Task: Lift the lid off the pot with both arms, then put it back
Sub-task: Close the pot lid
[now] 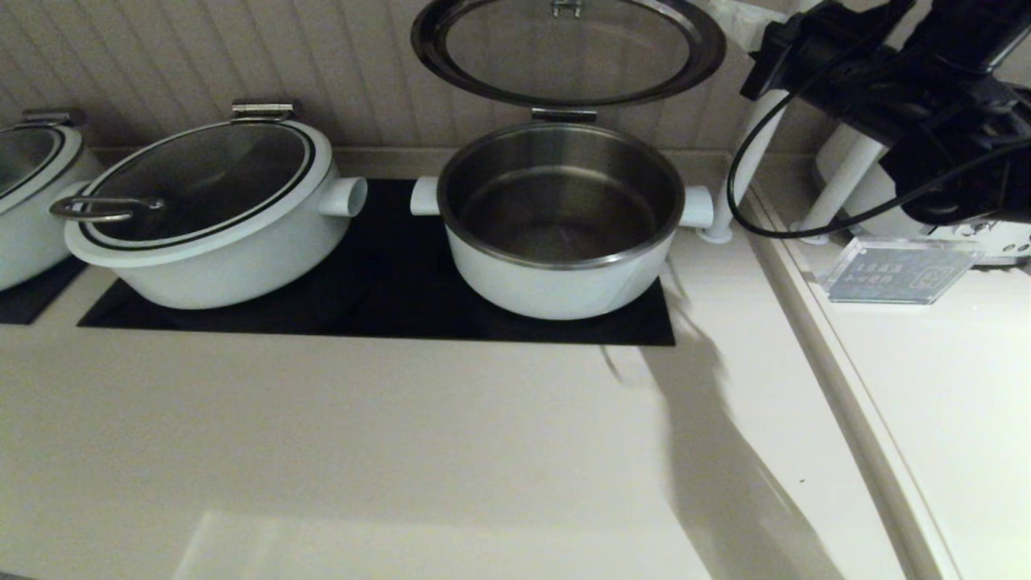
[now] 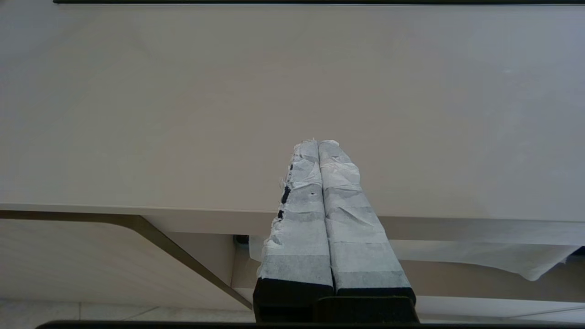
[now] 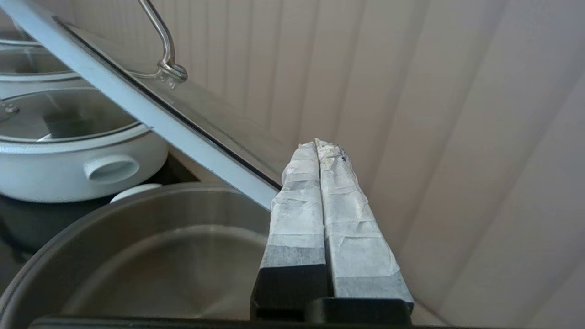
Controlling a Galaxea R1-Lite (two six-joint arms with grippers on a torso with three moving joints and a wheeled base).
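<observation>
The white pot (image 1: 556,286) stands open on the black cooktop, its steel inside bare. Its glass lid (image 1: 568,48) stands tilted up on the steel hinge (image 1: 564,114) behind it, against the wall. The right arm (image 1: 926,89) hangs high at the right of the pot. My right gripper (image 3: 317,144) is shut and empty, its tips close beside the raised lid's white rim (image 3: 137,107), above the pot's edge (image 3: 151,203). My left gripper (image 2: 317,142) is shut and empty over the bare counter's front edge; it does not show in the head view.
A wider white pot with a loop-handled lid (image 1: 205,209) stands left of the open pot. Another pot (image 1: 32,193) is at the far left. A white post (image 1: 753,153) and a clear sign (image 1: 898,270) stand at the right. Beige counter (image 1: 403,451) lies in front.
</observation>
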